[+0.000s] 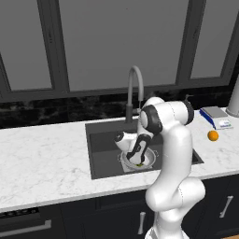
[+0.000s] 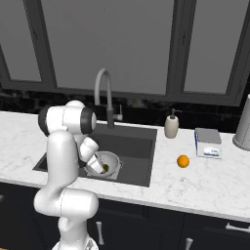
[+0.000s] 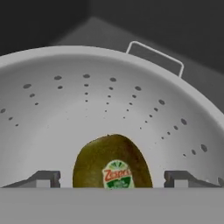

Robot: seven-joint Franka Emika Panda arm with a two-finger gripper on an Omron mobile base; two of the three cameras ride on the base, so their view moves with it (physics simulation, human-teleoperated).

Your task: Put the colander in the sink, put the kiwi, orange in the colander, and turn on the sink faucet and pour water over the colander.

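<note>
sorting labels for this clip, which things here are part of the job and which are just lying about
Part of the job:
colander, standing in the sink
kiwi, inside the colander between the open gripper fingers
orange, on the counter right of the sink
sink faucet

Just lying about:
soap dispenser
box behind the orange
grey container at the far right

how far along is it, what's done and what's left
Done: the colander sits in the sink. In hand: the kiwi is inside the colander, between the open fingers of the gripper; whether it has been let go is unclear. Left: the orange lies on the counter, and no water shows at the sink faucet.
</note>
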